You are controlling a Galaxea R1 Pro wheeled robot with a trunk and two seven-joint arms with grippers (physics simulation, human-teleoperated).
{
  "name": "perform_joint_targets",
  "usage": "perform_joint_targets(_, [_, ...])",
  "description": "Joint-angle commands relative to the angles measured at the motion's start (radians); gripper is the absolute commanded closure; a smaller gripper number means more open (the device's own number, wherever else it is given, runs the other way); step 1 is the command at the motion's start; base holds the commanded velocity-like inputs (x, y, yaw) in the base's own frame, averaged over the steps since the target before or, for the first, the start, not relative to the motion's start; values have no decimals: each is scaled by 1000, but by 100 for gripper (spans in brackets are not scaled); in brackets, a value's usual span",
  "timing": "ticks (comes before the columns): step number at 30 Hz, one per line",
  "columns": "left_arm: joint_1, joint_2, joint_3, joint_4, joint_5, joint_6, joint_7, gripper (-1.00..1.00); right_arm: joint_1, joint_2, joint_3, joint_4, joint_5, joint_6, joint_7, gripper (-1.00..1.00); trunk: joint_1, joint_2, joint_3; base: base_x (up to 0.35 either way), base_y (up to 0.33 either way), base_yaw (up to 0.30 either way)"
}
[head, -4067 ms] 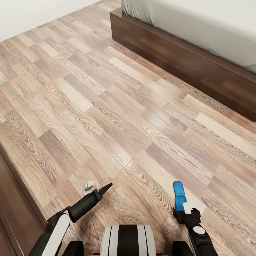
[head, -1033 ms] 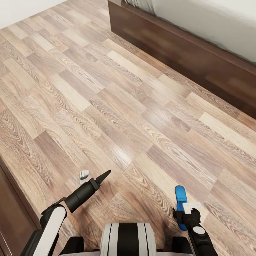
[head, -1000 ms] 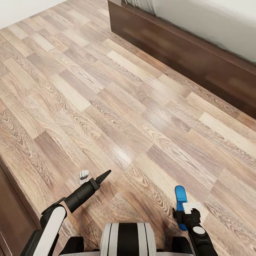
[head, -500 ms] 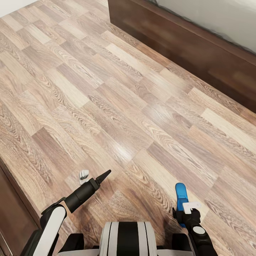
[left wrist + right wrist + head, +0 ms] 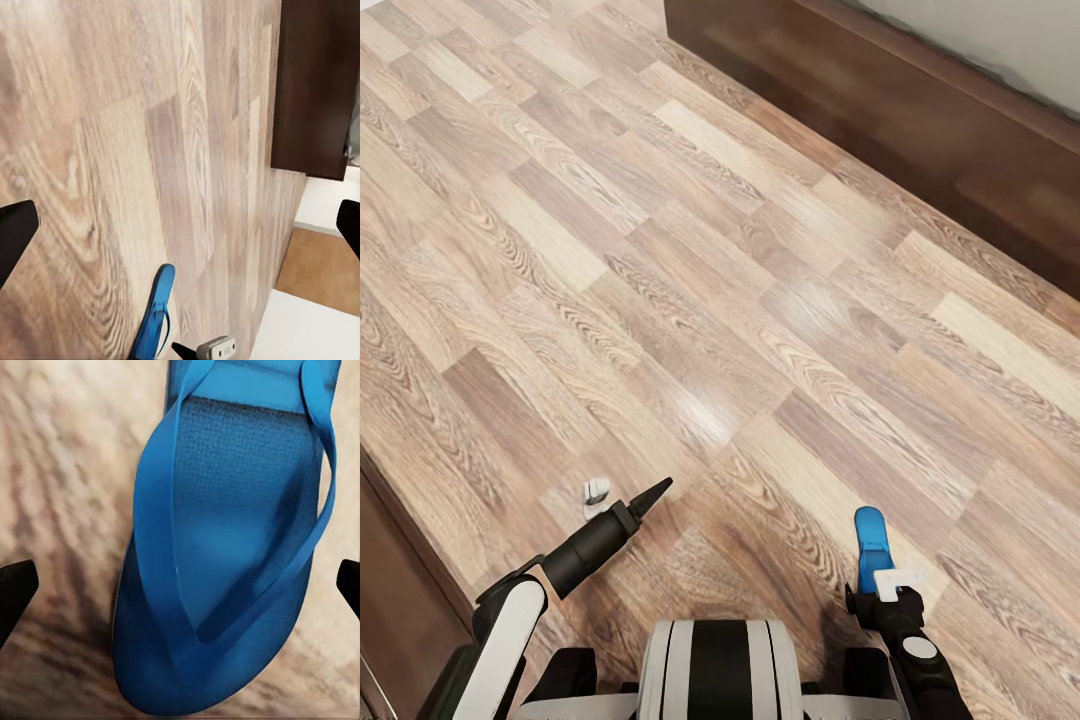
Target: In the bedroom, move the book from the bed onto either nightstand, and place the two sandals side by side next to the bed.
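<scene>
Nearest the robot in the head view, the white-and-black trunk [image 5: 718, 668] sits low between the two arms. The right gripper [image 5: 887, 588] holds a blue sandal [image 5: 870, 548] that sticks out ahead of it, heel end pointing away from the robot, above the wood-plank floor [image 5: 660, 300]. In the right wrist view the sandal [image 5: 225, 547] lies between the dark fingertips [image 5: 15, 589], which stand far apart at the two sides of the picture; its thin toe straps meet in a V near the rounded end. How the sandal is actually clamped cannot be made out, since the fingertips seen there do not touch it.

The left gripper [image 5: 650, 498] hangs over bare floor, well apart from the sandal, and looks pinched to a dark point in the head view. In the left wrist view, though, its fingertips [image 5: 16, 236] sit wide apart at the two sides, so it is spread. That same view catches the sandal [image 5: 154, 315] edge-on, with the right gripper's pale fitting [image 5: 216, 349] just beside it.

A dark brown piece of furniture [image 5: 400, 620] borders the floor on the robot's left. Further off lies open floor. Beyond it runs the dark wooden frame of the bed [image 5: 920, 130], with a strip of pale mattress [image 5: 1010, 40] above it.
</scene>
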Motion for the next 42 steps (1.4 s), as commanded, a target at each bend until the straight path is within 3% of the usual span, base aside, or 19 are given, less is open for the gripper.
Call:
perform_joint_targets(1, [0,0,1,0,7,8,0,-100,0,1,-2,-2,9,5,3,-100,0,0,-1,0,0,0])
perform_joint_targets(6, [0,0,1,0,6,8,0,-100,0,1,-2,-2,9,5,3,-100,0,0,-1,0,0,0])
perform_joint_targets(11, [0,0,1,0,6,8,0,-100,0,1,-2,-2,9,5,3,-100,2,-1,-20,0,0,0])
perform_joint_targets(42, [0,0,1,1,7,8,0,-100,0,1,-2,-2,9,5,3,-100,2,-1,-20,30,-24,0])
